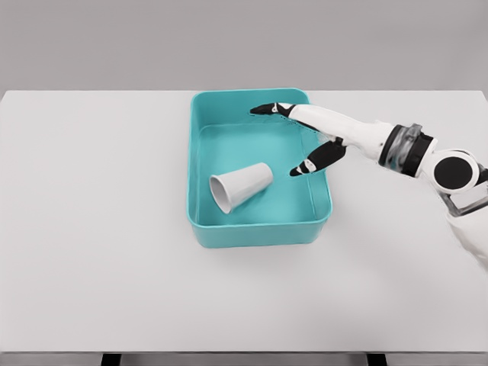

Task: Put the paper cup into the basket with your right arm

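Two spread fingers visible: right hand [305, 137] empty above basket [259, 229].

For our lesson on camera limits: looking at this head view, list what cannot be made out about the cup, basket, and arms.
- Left arm: outside the head view entirely.
- Right hand: open above the teal basket, but some fingers are hidden behind the palm.
- Right arm beyond the wrist: cut off by the right edge.
- Paper cup: lying on its side; the underside is hidden by its own body.
- Table legs: cropped by the bottom edge.
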Motion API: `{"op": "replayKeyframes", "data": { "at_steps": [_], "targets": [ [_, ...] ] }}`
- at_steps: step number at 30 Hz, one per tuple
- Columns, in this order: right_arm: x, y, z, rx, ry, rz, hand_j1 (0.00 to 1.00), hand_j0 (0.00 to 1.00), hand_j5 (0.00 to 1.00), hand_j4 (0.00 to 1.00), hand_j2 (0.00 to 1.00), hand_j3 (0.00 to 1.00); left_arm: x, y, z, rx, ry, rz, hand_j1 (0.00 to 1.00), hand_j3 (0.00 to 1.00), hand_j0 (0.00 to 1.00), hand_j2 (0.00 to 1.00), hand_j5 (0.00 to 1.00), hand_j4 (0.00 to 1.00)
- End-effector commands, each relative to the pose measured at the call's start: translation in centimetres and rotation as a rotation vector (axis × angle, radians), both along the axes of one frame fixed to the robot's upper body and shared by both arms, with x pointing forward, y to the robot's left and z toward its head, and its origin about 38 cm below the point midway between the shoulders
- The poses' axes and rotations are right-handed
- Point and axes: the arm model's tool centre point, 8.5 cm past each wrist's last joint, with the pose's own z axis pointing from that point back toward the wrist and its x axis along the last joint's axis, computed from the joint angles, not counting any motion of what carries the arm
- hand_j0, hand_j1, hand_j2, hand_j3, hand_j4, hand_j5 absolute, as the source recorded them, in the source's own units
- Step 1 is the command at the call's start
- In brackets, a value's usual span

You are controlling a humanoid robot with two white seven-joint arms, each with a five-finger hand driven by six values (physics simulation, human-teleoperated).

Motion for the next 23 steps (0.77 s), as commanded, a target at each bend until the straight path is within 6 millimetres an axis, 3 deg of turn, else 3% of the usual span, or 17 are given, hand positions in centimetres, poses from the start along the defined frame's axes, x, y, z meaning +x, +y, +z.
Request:
{"op": "replayKeyframes", "data": {
  "at_steps": [1,9,12,23],
  "targets": [
    [-0.2,-3.2,3.0,0.106,0.014,-0.023,0.99,0.99,0.99,0.99,0.99,0.99,-0.1,0.0,0.0,0.000,0.001,0.001,1.00,1.00,1.00,1.00,1.00,1.00],
    [-4.0,-12.6,0.6,0.265,0.117,-0.192,1.00,1.00,1.00,1.00,1.00,1.00,0.0,0.0,0.0,0.000,-0.001,0.000,1.00,1.00,1.00,1.00,1.00,1.00],
    [-4.8,-12.9,-0.6,0.256,0.132,-0.187,1.00,1.00,1.00,1.00,1.00,1.00,0.0,0.0,0.0,0.000,-0.001,0.000,1.00,1.00,1.00,1.00,1.00,1.00],
    [-4.9,-13.0,-1.1,0.246,0.144,-0.193,1.00,1.00,1.00,1.00,1.00,1.00,-0.1,0.0,0.0,0.000,0.002,0.001,1.00,1.00,1.00,1.00,1.00,1.00]
  ]
}}
